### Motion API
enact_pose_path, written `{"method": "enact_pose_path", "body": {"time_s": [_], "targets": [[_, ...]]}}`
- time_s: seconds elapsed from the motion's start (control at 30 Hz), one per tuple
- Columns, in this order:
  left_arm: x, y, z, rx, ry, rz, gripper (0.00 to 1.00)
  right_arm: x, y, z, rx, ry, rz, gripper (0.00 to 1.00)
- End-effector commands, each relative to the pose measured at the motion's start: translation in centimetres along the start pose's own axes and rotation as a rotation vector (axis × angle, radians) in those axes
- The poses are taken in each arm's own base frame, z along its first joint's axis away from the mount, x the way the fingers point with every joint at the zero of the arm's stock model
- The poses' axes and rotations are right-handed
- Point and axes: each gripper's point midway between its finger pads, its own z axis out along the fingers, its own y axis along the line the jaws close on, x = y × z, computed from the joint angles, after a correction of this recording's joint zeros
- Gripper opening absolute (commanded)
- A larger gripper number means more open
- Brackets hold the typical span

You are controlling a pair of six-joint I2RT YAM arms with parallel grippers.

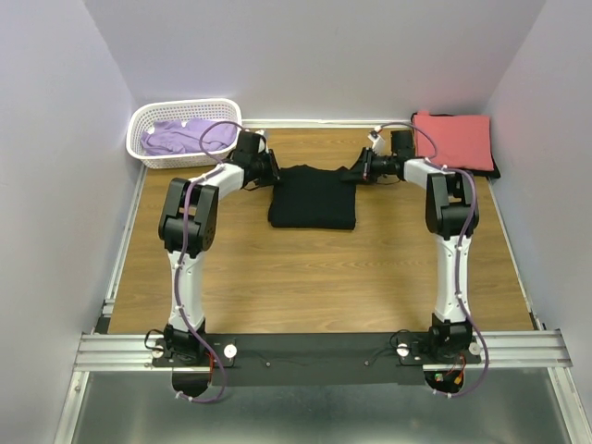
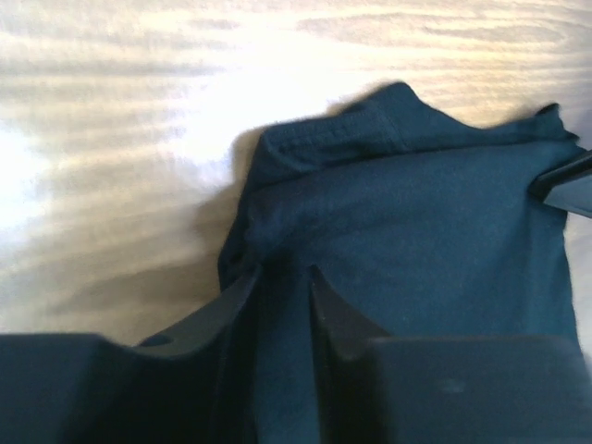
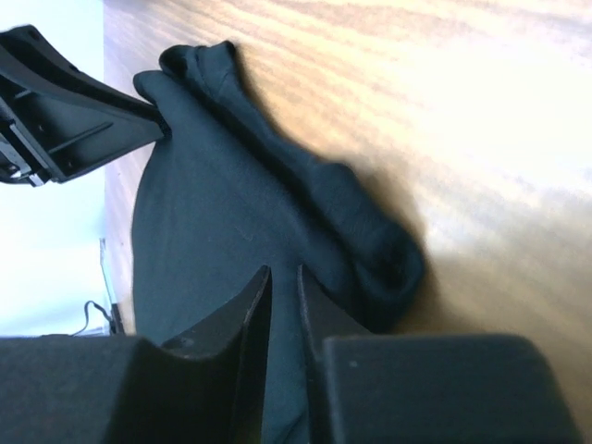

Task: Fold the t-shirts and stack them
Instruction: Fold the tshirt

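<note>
The plain black t-shirt (image 1: 313,197) lies folded in a rough square at the middle back of the table. My left gripper (image 1: 274,170) is opening at its far left corner; the left wrist view shows black cloth (image 2: 435,213) between the fingers (image 2: 283,277). My right gripper (image 1: 352,172) is shut on its far right corner; the right wrist view shows the cloth (image 3: 213,213) between the narrow jaws (image 3: 283,276). A coral-red t-shirt (image 1: 453,141) lies folded at the back right on a dark one. A lavender t-shirt (image 1: 188,136) lies in the basket.
A white lattice basket (image 1: 146,120) stands at the back left corner. Walls close in the table on three sides. The left gripper's fingers (image 3: 65,111) show in the right wrist view, and the right gripper's finger (image 2: 566,183) in the left wrist view.
</note>
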Motion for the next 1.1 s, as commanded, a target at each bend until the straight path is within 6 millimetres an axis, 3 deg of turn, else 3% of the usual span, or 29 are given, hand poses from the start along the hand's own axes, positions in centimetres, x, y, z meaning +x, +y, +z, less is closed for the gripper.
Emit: {"method": "enact_pose_path", "body": {"time_s": [0.0, 0.07, 0.1, 0.13, 0.17, 0.2, 0.27, 0.3, 0.37, 0.4, 0.5, 0.6, 0.7, 0.8, 0.87, 1.07], "targets": [[-2.9, -3.0, -4.0, 0.069, -0.085, -0.016, 0.43, -2.0, 3.7, -3.1, 0.015, -0.063, -0.031, 0.27], [-4.2, -5.3, -6.5, 0.106, -0.139, -0.006, 0.48, -2.7, 5.7, -3.9, -0.003, -0.086, -0.059, 0.31], [-4.9, -6.4, -8.1, 0.116, -0.176, 0.009, 0.54, -2.5, 7.6, -4.6, -0.016, -0.095, -0.072, 0.35], [-4.8, -7.4, -8.7, 0.126, -0.184, 0.022, 0.57, -2.6, 8.5, -4.8, -0.024, -0.103, -0.085, 0.36], [-4.8, -8.1, -9.3, 0.130, -0.196, 0.031, 0.61, -1.2, 9.1, -4.7, -0.031, -0.084, -0.075, 0.37], [-4.6, -8.8, -10.4, 0.140, -0.207, 0.040, 0.61, -1.3, 10.9, -5.2, -0.053, -0.095, -0.101, 0.38], [-3.3, -9.9, -11.0, 0.157, -0.196, 0.053, 0.62, 0.6, 12.8, -4.7, -0.090, -0.060, -0.111, 0.39], [-2.0, -9.5, -10.8, 0.153, -0.178, 0.043, 0.61, 2.6, 12.9, -4.4, -0.098, -0.019, -0.067, 0.39], [-0.7, -10.1, -11.5, 0.179, -0.169, 0.048, 0.58, 4.0, 15.1, -3.7, -0.149, -0.004, -0.110, 0.39], [1.2, -9.6, -11.0, 0.180, -0.135, 0.039, 0.52, 5.1, 15.4, -3.4, -0.162, 0.018, -0.098, 0.39], [3.2, -9.1, -10.6, 0.200, -0.105, 0.017, 0.42, 8.5, 15.4, -2.1, -0.177, 0.079, -0.081, 0.39], [6.6, -7.1, -9.4, 0.185, -0.037, -0.015, 0.31, 11.6, 13.9, -1.6, -0.183, 0.144, -0.038, 0.39], [7.9, -5.7, -8.1, 0.160, -0.006, -0.029, 0.24, 13.9, 11.4, -1.3, -0.159, 0.181, -0.012, 0.39], [8.8, -4.1, -6.6, 0.128, 0.027, -0.062, 0.22, 14.2, 9.2, -1.3, -0.140, 0.185, 0.029, 0.38], [9.3, -2.6, -5.7, 0.105, 0.047, -0.101, 0.21, 14.2, 6.7, -1.4, -0.116, 0.181, 0.086, 0.38], [10.2, 0.0, -4.7, 0.054, 0.073, -0.153, 0.18, 14.8, 1.1, -2.7, -0.064, 0.158, 0.221, 0.37]]}}
